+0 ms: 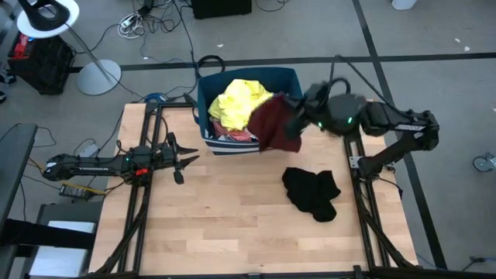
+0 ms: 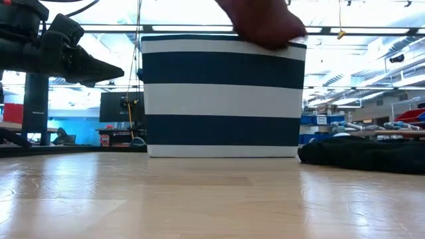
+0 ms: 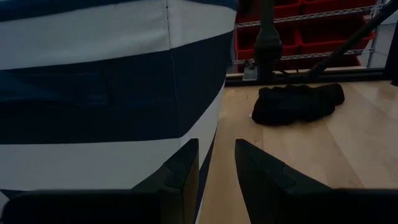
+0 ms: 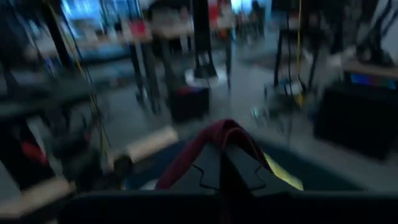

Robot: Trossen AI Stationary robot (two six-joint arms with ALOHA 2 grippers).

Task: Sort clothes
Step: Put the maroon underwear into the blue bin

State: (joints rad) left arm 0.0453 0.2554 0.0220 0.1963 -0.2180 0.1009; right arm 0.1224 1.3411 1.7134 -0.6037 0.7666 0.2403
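The jaws of the right gripper [image 1: 291, 124] are clamped on a maroon garment [image 1: 271, 122], which hangs from them over the right-hand edge of the navy and white striped bin [image 1: 246, 149], its lower folds draping down the bin's front right corner. In the right wrist view the maroon cloth [image 4: 211, 144] bunches up right at the closed fingertips. The jaws of the left gripper [image 1: 183, 161] stand parted with nothing between them; that arm waits low over the surface [image 1: 232, 225] at the left, pointing toward the bin's left front corner, just beside it but apart.

Inside the bin a yellow shirt [image 1: 239, 102] lies on top, with a bit of pink and white fabric [image 1: 232, 133] showing beneath it near the front wall. A black top [image 1: 311, 192] lies crumpled on the surface to the right of centre, well clear of the bin and below the right arm; the low view shows it flat on the wood [image 2: 362, 153] beside the bin's right side.
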